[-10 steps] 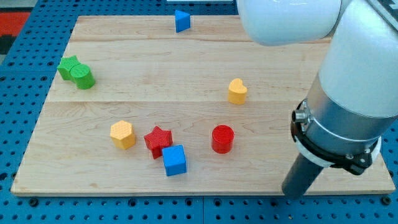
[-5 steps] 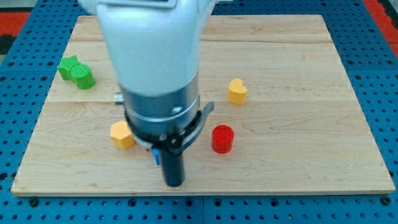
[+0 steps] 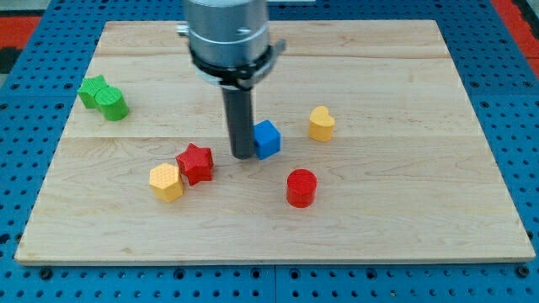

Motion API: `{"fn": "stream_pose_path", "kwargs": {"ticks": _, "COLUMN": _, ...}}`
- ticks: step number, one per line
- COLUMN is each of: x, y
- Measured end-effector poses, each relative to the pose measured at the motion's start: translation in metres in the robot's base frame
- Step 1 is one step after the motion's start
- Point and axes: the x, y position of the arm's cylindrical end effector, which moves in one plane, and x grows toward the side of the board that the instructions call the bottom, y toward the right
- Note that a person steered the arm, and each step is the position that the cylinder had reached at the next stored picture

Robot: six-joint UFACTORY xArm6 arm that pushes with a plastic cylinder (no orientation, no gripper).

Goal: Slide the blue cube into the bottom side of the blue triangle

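Note:
The blue cube (image 3: 267, 139) sits near the middle of the wooden board. My tip (image 3: 242, 156) touches its left side, at the cube's lower left. The blue triangle is hidden behind the arm near the view's top. The rod rises straight up from the tip to the arm's grey collar (image 3: 227, 46).
A red star (image 3: 195, 162) touches a yellow hexagon (image 3: 166, 181) to the left of my tip. A red cylinder (image 3: 301, 188) lies below the cube, a yellow heart (image 3: 320, 123) to its right. A green star and a green cylinder (image 3: 111, 103) sit at the left edge.
My tip has moved up the board from near the bottom edge. The blue cube has been pushed up and right. The red star has shifted left against the yellow hexagon.

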Motion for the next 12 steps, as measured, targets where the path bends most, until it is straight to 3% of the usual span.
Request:
{"fn": "stream_pose_path", "kwargs": {"ticks": 1, "x": 0.024, "y": 0.021}}
{"fn": "stream_pose_path", "kwargs": {"ticks": 2, "x": -0.020, "y": 0.055}}
{"fn": "stream_pose_path", "kwargs": {"ticks": 3, "x": -0.068, "y": -0.009}}
{"fn": "stream_pose_path", "kwargs": {"ticks": 4, "x": -0.051, "y": -0.014}}
{"fn": "stream_pose_path", "kwargs": {"ticks": 5, "x": -0.031, "y": 0.018}}
{"fn": "stream_pose_path", "kwargs": {"ticks": 8, "x": -0.067, "y": -0.095}}
{"fn": "stream_pose_path", "kwargs": {"ticks": 9, "x": -0.033, "y": -0.103}}
{"fn": "stream_pose_path", "kwargs": {"ticks": 11, "x": -0.102, "y": -0.100}}
{"fn": "stream_pose_path", "kwargs": {"ticks": 12, "x": -0.109, "y": -0.105}}
